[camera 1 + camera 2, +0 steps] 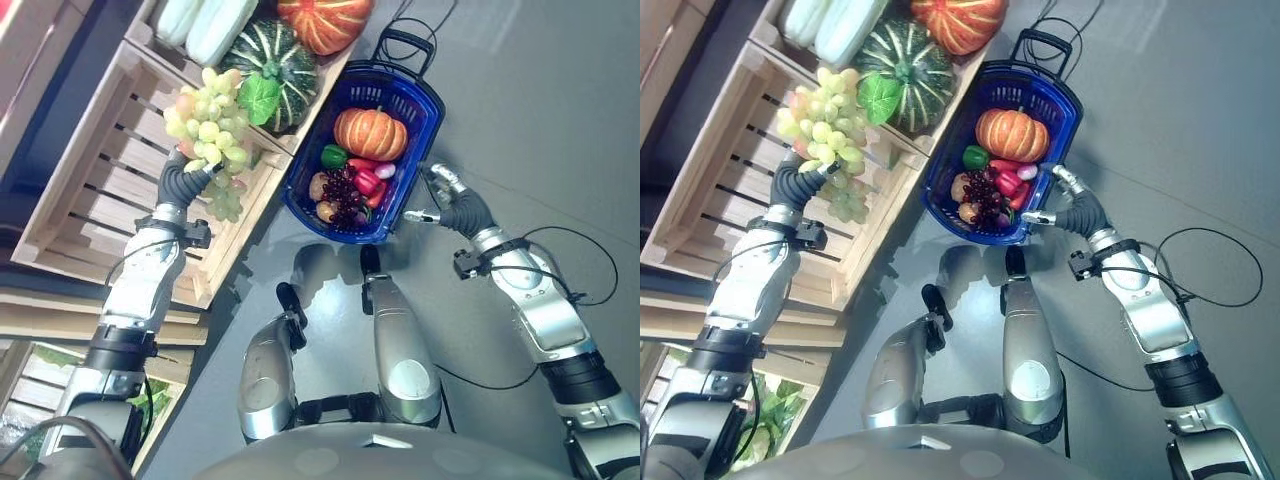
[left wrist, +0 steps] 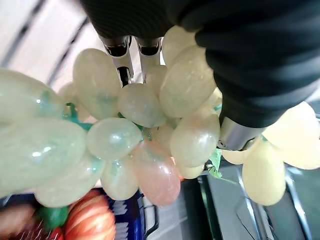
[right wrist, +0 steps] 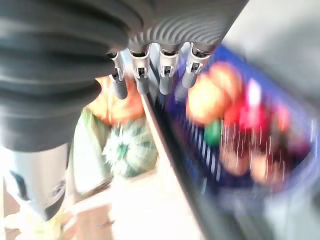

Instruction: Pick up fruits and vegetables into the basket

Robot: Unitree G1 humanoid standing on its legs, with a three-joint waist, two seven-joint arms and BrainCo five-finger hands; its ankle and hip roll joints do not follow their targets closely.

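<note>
the left hand is raised over the wooden crate, fingers wrapped around a bunch of pale green grapes held up off the slats. the right hand sits at the near right rim of the blue basket, fingers straight and loosely spread, holding nothing. in the basket lie an orange pumpkin, a green pepper, dark grapes and red pieces. beyond, in a second crate, sit a green striped squash, an orange pumpkin and pale gourds.
</note>
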